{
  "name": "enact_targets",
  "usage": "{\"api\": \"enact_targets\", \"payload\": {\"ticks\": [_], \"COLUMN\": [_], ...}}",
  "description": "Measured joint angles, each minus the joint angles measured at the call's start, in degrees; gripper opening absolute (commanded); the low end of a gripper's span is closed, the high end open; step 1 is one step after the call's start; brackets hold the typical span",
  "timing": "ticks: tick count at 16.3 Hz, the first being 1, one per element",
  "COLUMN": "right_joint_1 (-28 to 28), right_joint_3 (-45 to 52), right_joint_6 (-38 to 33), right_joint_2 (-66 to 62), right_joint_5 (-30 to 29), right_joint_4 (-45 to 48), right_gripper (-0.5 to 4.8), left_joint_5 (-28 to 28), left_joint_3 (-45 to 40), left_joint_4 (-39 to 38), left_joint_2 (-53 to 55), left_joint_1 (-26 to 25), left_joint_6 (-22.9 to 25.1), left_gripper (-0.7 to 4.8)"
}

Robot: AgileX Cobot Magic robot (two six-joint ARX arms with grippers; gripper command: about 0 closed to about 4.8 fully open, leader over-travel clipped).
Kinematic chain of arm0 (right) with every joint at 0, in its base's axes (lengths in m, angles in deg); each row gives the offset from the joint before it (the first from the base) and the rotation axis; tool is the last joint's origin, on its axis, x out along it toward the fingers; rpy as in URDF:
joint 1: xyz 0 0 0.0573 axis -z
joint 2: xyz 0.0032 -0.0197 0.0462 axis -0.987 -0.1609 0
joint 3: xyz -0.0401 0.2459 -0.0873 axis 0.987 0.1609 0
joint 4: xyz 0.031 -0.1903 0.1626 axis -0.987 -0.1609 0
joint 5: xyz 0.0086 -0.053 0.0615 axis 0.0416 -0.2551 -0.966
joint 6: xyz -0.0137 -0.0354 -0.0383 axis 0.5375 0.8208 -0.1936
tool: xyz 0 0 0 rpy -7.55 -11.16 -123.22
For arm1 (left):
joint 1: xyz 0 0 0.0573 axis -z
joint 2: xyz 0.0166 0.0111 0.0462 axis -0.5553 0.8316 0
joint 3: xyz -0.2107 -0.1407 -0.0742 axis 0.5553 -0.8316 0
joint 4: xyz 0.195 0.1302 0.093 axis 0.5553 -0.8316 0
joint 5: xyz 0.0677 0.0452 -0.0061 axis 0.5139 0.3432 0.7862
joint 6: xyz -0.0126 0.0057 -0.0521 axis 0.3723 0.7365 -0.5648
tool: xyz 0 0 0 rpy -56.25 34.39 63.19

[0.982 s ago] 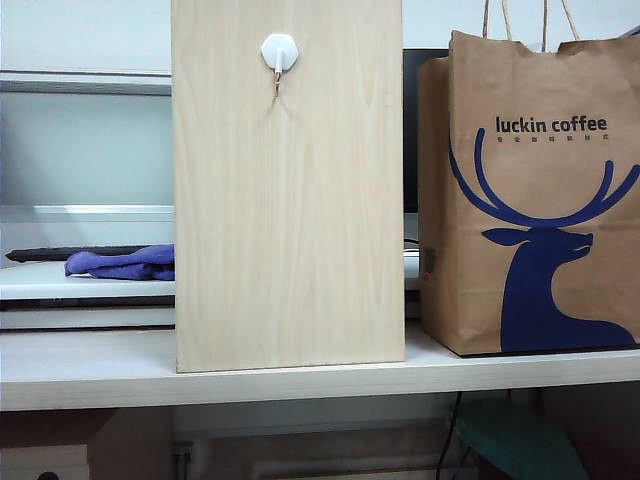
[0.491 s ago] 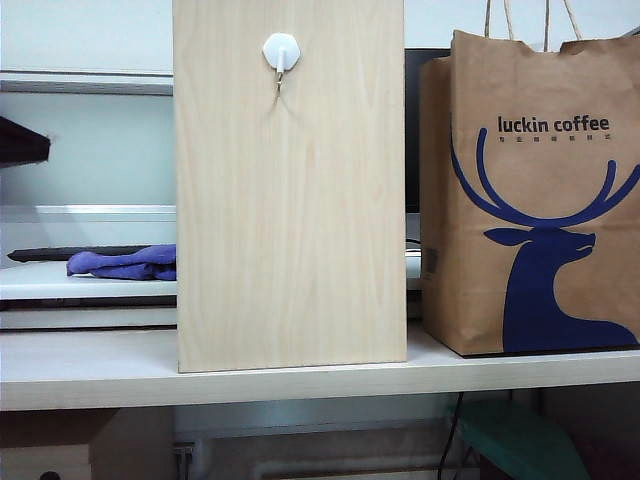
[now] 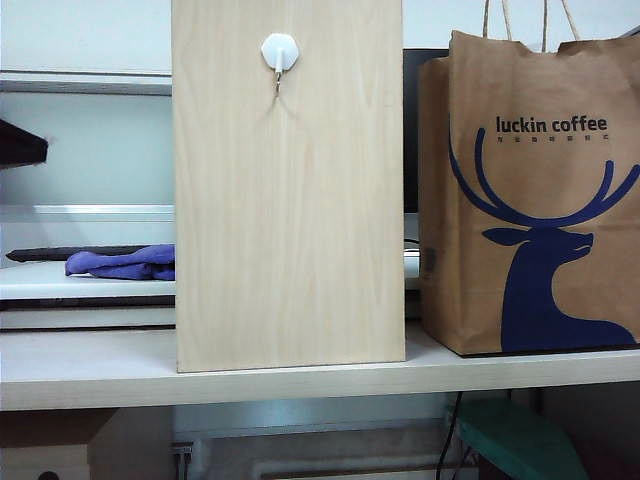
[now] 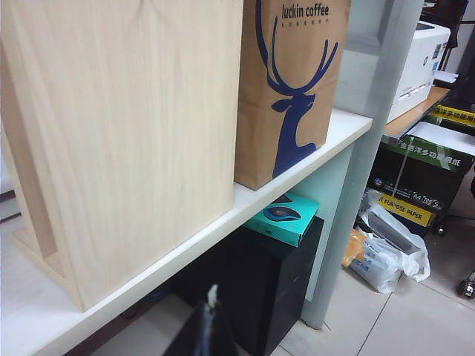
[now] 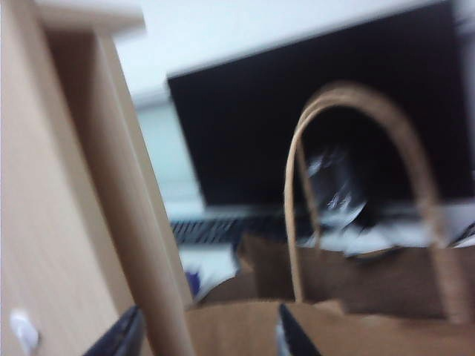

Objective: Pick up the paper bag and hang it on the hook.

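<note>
The paper bag (image 3: 535, 200) stands on the counter (image 3: 300, 375) beside the board (image 3: 288, 190). Count: one bag, one hook (image 3: 280, 52). Right tool (image 5: 211, 330), fingers apart, faces the handles (image 5: 356, 185); catching one handle would tilt the bag. Left tool (image 4: 202, 334): shut and empty.

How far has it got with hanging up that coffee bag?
Nothing is done yet: the paper bag stands on the shelf and the hook is bare. The right gripper, jaws open, is near the bag's handles. The left gripper hangs above shelf level. Gripping, lifting and hanging remain.
</note>
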Motion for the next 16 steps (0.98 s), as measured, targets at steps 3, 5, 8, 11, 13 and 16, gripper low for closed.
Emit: {"api": "enact_targets", "payload": {"ticks": [3,5,8,11,13,16], "right_joint_1": [-0.07,-0.04,-2.91,-5.75,-5.84,-5.79], "right_joint_3": [-6.64,-9.01,-9.77,-9.75,-9.77,-9.84], "right_joint_6": [0.33,0.44,2.71,5.92,6.23,6.25], "right_joint_2": [-11.02,-14.64,-18.91,-22.05,-22.6,-24.87], "right_joint_5": [-2.32,-1.05,1.4,7.19,10.29,10.69], "right_joint_4": [1.88,2.67,5.29,6.95,7.52,10.58], "right_gripper": [2.74,2.74,2.74,2.74,2.74,1.11], "left_joint_5": [0.0,0.02,0.02,0.02,0.02,0.02], "left_joint_3": [0.0,0.0,0.0,0.0,0.0,0.0], "left_joint_4": [-0.04,-0.04,-0.04,-0.02,-0.04,-0.04], "left_joint_2": [0.0,0.0,0.0,0.0,0.0,0.0], "left_joint_1": [0.0,0.0,0.0,0.0,0.0,0.0], "left_joint_6": [0.0,0.0,0.0,0.0,0.0,0.0], "left_gripper": [-0.05,-0.05,-0.05,-0.06,-0.06,-0.06]}}
